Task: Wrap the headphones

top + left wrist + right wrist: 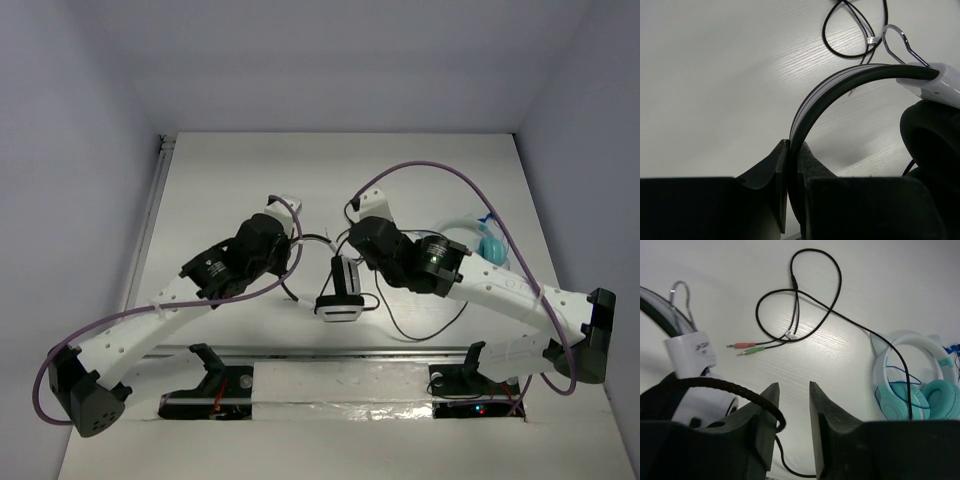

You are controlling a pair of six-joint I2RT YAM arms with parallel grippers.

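Observation:
The black-and-white headphones [340,298] are held above the table between my two arms, white-rimmed earcups low and the thin black headband [840,85] arching up. My left gripper [792,146] is shut on the headband; it also shows in the top view [293,248]. A white slider [935,82] and a black ear pad [930,135] are at the right of the left wrist view. My right gripper [792,387] is open just right of the headphones. The braided black cable [725,386] lies over its left finger and curls down beside the gap. The rest of the cable loops on the table [815,290].
Pink and green jack plugs [745,347] lie on the table ahead of my right gripper. Teal headphones [912,385] lie to the right, also seen in the top view [490,243]. Slack cable [430,322] trails under my right arm. White walls close the table.

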